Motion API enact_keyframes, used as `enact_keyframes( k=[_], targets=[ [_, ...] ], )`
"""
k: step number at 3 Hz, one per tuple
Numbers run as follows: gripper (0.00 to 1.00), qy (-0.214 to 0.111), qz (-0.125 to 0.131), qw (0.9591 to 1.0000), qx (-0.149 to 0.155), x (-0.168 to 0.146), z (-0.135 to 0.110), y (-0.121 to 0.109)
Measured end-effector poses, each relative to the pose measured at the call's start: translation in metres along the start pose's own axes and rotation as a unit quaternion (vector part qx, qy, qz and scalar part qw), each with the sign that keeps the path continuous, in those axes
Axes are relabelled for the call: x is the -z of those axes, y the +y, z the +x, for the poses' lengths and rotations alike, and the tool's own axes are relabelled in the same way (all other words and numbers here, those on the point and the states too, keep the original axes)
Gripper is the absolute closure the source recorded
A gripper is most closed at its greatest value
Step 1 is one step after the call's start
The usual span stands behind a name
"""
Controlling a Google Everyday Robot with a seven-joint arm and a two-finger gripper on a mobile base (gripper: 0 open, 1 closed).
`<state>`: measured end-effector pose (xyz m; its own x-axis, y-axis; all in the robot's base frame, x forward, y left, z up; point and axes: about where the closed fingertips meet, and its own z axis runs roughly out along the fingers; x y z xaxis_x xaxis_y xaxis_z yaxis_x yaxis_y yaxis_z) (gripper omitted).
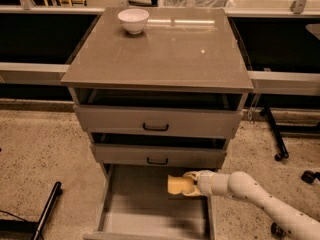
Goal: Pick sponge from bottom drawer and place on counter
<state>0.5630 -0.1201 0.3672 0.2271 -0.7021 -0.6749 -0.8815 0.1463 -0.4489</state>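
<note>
The yellow-tan sponge is held in my gripper, which is shut on it and reaches in from the right on a white arm. The sponge hangs above the floor of the open bottom drawer, just under the front of the middle drawer. The glossy grey-brown counter tops the cabinet above.
A white bowl stands at the counter's back left. The two upper drawers with black handles are slightly ajar. A black pole lies on the floor at the left; chair castors stand at the right.
</note>
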Motion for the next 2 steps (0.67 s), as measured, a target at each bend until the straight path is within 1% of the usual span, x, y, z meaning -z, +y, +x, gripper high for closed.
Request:
enact_keyframes(
  k=[1,2],
  targets=[
    [1.0,0.013,0.02,0.9994,0.026,0.0185,-0.0212,-0.0121],
    [1.0,0.007,0.018,0.9991,0.037,0.0227,-0.0285,-0.0143]
  ],
)
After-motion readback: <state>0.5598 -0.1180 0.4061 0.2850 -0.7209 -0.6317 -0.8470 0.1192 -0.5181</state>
